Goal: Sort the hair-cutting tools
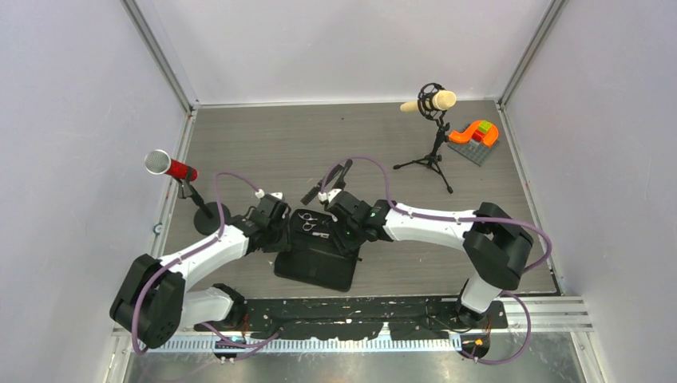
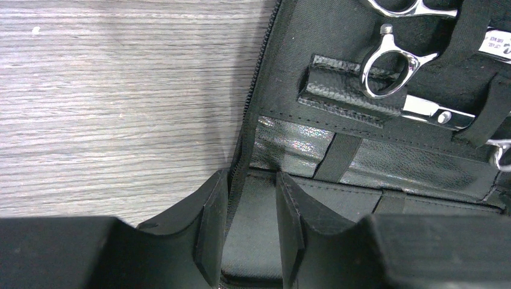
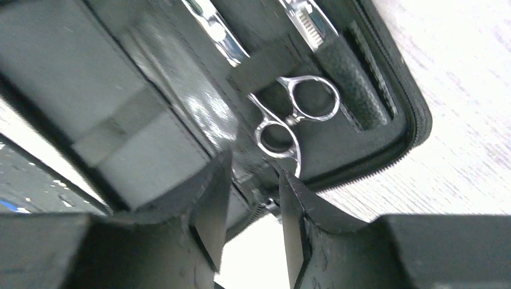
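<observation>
The black zippered case (image 1: 315, 263) lies open at the table's near middle. Two silver scissors (image 1: 307, 223) sit strapped inside its far flap; they show in the left wrist view (image 2: 391, 63) and the right wrist view (image 3: 295, 114). Two slim black combs (image 1: 342, 171) (image 1: 313, 192) lie on the table just beyond the case. My left gripper (image 1: 277, 217) is open, its fingers (image 2: 211, 223) straddling the case's left zipper edge (image 2: 244, 150). My right gripper (image 1: 334, 204) is open, with the case's zipper rim (image 3: 385, 162) crossing between its fingertips.
A red microphone (image 1: 169, 166) on a round base stands at the left. A beige microphone (image 1: 431, 102) on a tripod stands at the back right. Orange and green blocks on a grey plate (image 1: 475, 136) lie in the far right corner. Walls enclose three sides.
</observation>
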Motion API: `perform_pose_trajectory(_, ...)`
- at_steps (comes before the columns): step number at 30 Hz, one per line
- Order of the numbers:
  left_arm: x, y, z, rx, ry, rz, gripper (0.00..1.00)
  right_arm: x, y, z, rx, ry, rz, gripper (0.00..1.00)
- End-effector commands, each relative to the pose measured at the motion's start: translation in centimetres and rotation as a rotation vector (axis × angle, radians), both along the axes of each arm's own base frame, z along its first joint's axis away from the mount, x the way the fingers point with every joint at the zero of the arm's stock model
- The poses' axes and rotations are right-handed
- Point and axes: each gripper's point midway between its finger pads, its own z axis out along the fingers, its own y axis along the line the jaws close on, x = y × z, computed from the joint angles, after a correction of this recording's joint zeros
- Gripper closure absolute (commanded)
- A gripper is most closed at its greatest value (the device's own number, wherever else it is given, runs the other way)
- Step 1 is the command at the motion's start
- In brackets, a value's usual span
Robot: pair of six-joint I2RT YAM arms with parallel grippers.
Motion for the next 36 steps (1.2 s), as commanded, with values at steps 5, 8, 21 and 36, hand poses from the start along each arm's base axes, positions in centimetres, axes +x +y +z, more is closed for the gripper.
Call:
perform_pose_trajectory(5, 0.2, -2.1, 0.1, -0.100, -0.009, -0.019, 0.65, 1.4, 0.8, 3.9, 0.120, -0.129, -0.049, 0.55)
perform_pose_trajectory(8, 0.2, -2.1, 0.2, -0.100, -0.010, -0.019, 0.65, 1.4, 0.5, 3.3, 0.101, -0.123, -0.052, 0.56)
perform_pose_trajectory(21, 0.0, -1.9, 3.9, -0.143, -0.085, -0.020, 0.42, 4.9, -4.6, 6.1, 0.043, -0.300, -0.209, 0.28)
perform_pose_trajectory(36, 0.8, 5.0, 13.7, 0.041, -0.330, 0.075, 0.02, 14.9, -2.9, 7.6, 0.131, -0.360, -0.360, 0.02)
